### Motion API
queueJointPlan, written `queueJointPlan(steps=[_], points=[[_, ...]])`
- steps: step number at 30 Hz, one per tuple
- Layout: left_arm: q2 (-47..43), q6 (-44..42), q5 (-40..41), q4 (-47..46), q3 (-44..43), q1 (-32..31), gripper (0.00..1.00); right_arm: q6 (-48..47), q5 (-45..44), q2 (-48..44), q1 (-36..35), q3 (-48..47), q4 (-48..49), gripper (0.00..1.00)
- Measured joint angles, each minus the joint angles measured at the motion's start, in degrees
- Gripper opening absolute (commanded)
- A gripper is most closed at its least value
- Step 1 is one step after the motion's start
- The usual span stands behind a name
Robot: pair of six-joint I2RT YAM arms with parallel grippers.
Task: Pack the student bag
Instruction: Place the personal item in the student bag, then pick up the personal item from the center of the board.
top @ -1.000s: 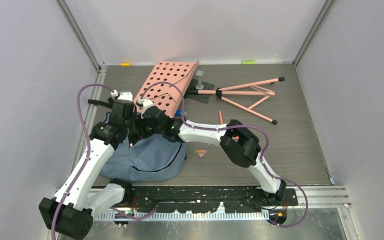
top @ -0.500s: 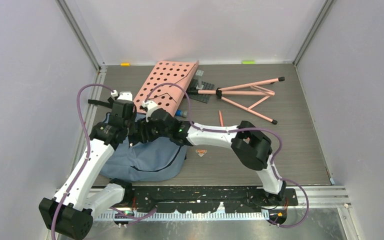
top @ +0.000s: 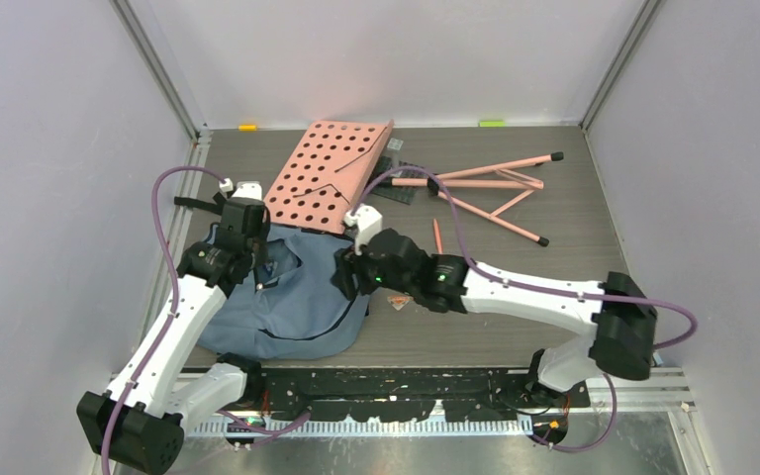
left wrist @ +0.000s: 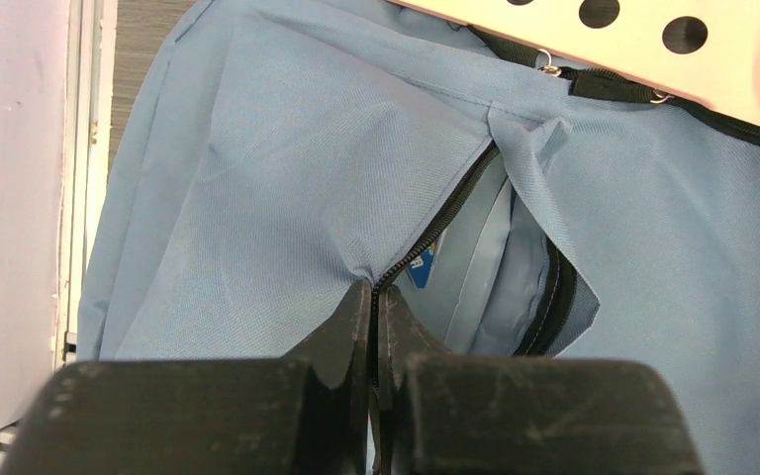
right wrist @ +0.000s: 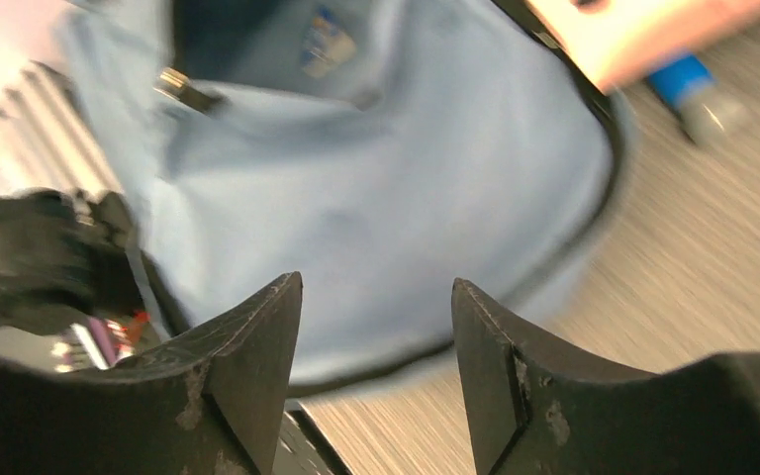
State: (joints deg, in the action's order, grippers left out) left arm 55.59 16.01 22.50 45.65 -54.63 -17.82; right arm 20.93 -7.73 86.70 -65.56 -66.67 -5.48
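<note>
Two pincers on one bag, and by my read little is packed. The surface is dark wood-grain with walls round it. The student bag sits at its near-left corner, far edge tucked under the pink perforated board, which lies toward the far-left corner. The zipper is partly undone and the mouth gapes. A blue label shows inside; can't tell what it's on. The pink folding stand lies near the far edge, well apart from the bag.

- Left pincer: pressed together on bag fabric right at the zipper edge.
- Right pincer: spread, nothing between the jaws, over the bag's right side.

Loose outside the bag:
- blue marker, just beside the board
- pencil, mid-surface
- small orange piece, just right of the bag

Opening is done; loading is mostly left.
</note>
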Motion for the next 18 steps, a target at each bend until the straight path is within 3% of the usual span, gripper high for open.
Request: queueJointPlan(steps=[9,18], points=[[0.07,0.02,-0.02,0.0,0.0,0.0,0.0,2.58,-9.9,-12.9,4.57,21.0,-5.55,0.64],[0.07,0.02,-0.04,0.0,0.0,0.0,0.0,-1.62,-12.61,-11.21,2.64,26.01,-6.58,0.62]])
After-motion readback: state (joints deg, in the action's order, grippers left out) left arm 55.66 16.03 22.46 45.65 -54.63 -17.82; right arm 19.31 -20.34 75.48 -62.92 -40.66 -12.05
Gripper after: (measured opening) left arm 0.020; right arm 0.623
